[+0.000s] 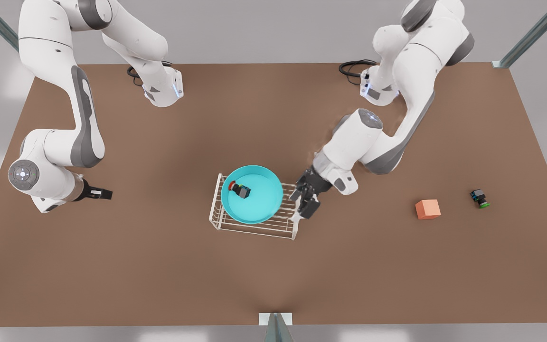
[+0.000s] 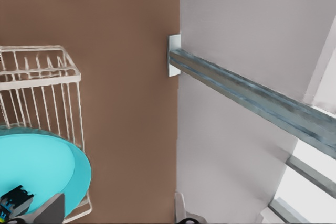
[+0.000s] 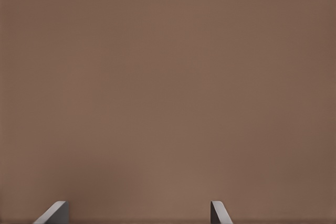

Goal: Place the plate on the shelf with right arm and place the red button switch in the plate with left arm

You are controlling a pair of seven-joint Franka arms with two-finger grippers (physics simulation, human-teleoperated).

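Observation:
The turquoise plate (image 1: 260,205) lies flat on top of the white wire shelf (image 1: 254,229) at the table's middle. Inside the plate, toward the front view's left, rests the red button switch (image 1: 240,189), tipped on its side. My left gripper (image 1: 305,202) hangs open right beside the shelf's end on the front view's right, holding nothing. The left wrist view looks past its fingertips (image 2: 52,209) at the plate (image 2: 37,166), the switch (image 2: 14,203) and the shelf (image 2: 42,77). Far off at the front view's left, my right gripper (image 1: 105,194) waits open over bare table, its fingertips (image 3: 55,211) spread wide.
A salmon-orange cube (image 1: 428,209) and a green-capped switch (image 1: 480,198) sit on the table at the front view's right. A metal frame beam (image 2: 252,98) meets the table's near edge at a bracket (image 1: 276,319).

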